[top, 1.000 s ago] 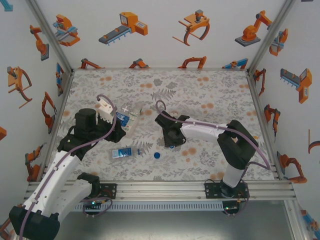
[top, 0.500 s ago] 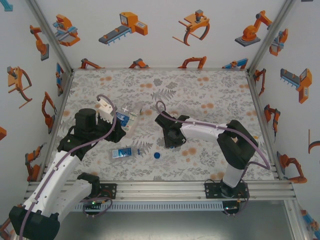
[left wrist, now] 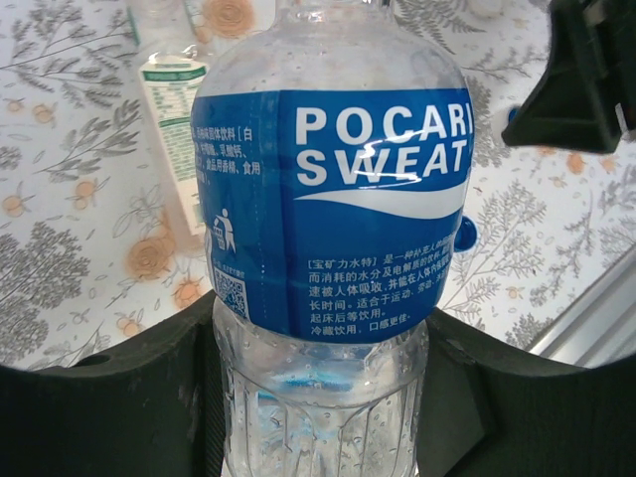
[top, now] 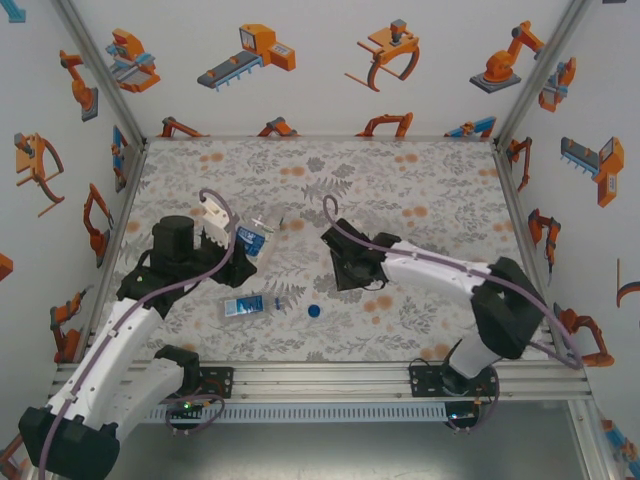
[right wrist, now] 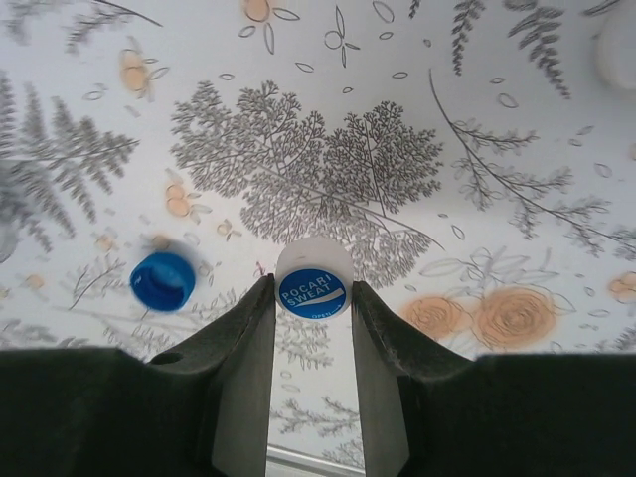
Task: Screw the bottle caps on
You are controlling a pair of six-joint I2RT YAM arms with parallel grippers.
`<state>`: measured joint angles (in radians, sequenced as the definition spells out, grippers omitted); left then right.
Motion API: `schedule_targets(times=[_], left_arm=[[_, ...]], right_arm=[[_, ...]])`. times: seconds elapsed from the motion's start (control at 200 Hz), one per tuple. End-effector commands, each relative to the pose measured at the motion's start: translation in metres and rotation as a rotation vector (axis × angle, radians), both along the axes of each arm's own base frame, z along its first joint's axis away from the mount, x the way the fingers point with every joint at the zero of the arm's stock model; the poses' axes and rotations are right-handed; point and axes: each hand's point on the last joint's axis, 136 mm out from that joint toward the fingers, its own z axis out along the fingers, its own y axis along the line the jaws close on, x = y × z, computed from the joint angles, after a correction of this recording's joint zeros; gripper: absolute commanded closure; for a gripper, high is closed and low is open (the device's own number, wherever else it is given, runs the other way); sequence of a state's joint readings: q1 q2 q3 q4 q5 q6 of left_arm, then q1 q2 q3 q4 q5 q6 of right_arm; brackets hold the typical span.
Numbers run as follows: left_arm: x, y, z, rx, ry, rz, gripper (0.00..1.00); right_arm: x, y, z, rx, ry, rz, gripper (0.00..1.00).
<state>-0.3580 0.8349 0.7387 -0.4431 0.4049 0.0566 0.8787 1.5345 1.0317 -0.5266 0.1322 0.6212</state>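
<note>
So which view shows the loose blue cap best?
Right wrist: the loose blue cap lies whole and close, slightly blurred. Top external shows it as a dot; left wrist, an edge behind the Pocari Sweat bottle.

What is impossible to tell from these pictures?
- Left wrist view: the held bottle runs off the top edge, so capped or not is unclear.
- Left wrist view: the slim bottle behind is partly hidden by it.
- Top view: the right claw covers the cap it grips.
</note>
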Motion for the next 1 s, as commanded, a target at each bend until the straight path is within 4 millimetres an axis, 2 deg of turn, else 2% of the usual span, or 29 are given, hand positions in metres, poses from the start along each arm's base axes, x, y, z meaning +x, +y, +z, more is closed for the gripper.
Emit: schedule_targets(times=[0.0,0.2,0.406,0.541,0.691,0.801,0.871,0.991], left_arm=[[-0.01,-0.024,0.034,-0.032,-0.078,-0.152,0.97],[-0.033,-0.065,0.056,0.036,-0.179,-0.384,0.97],[-0.066,-0.094,0.057,0.119,-0.278,-0.624,0.94],[-0.08,-0.1,0.055,0.167,-0.324,-0.707,0.93],[-0.095,-0.101,0.047,0.235,-0.367,-0.786,0.93],[-0.099,-0.098,0.046,0.271,-0.4,-0.789,0.95],[-0.104,-0.098,0.052,0.26,-0.422,-0.802,1.0],[-0.117,-0.099,0.065,0.216,-0.469,-0.845,1.0]], right_arm=[[0.002,0.001,0.039,0.036,-0.149,0.133,0.84],[-0.016,0.003,0.097,0.124,-0.339,0.372,0.9],[-0.046,0.0,0.165,0.218,-0.514,0.59,0.96],[-0.071,-0.004,0.202,0.252,-0.58,0.735,1.0],[-0.098,-0.008,0.234,0.3,-0.622,0.867,1.0],[-0.116,-0.007,0.255,0.37,-0.652,0.945,1.0],[-0.127,-0.004,0.267,0.427,-0.663,0.987,1.0],[-0.144,0.005,0.284,0.538,-0.658,1.064,1.0]])
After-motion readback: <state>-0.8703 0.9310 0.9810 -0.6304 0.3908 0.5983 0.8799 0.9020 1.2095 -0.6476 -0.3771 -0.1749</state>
